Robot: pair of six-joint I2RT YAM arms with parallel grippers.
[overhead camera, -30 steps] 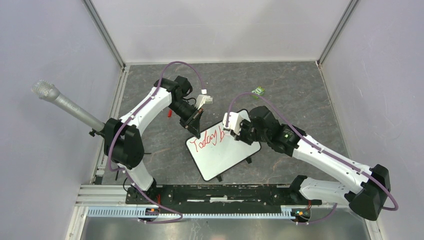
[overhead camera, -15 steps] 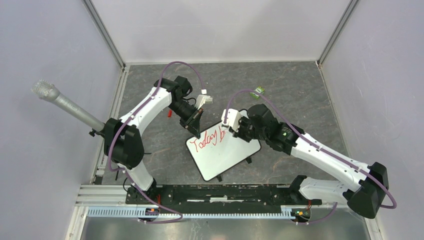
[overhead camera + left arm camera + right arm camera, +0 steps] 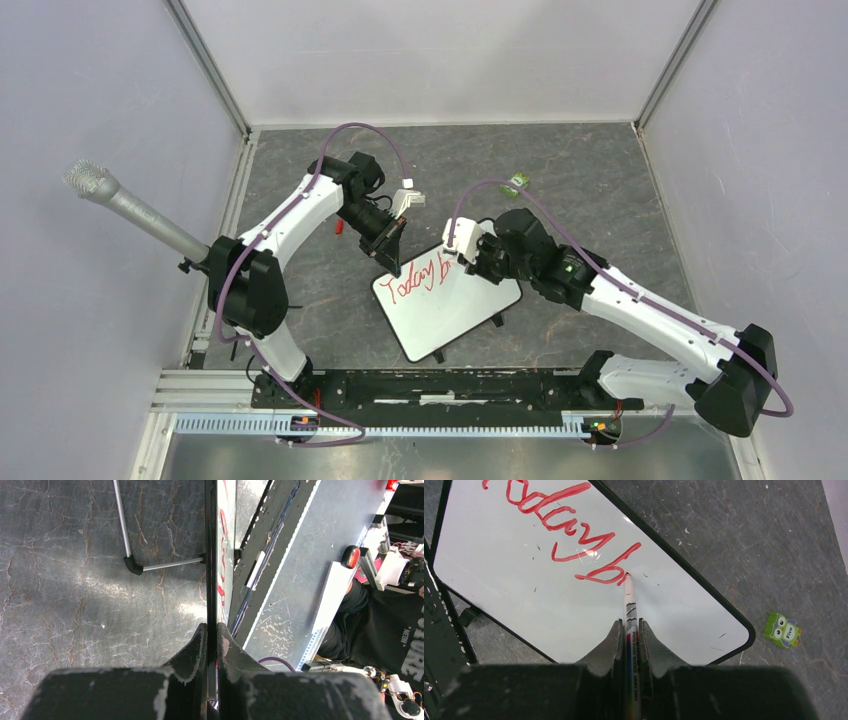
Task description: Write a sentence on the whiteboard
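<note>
Right arm has edged slightly left since a second ago, and the red sentence so far reads "Today b". Right jaws are closed on the marker, its tip touching the whiteboard beside that "b". Left jaws clamp the board's far-left edge, mid-surface between the arms. The green owl nearby says "Five".

Dark grey, cracked stone-look tabletop, whiteboard standing near its middle on small black feet, green owl tag farther back, small red piece to the left
</note>
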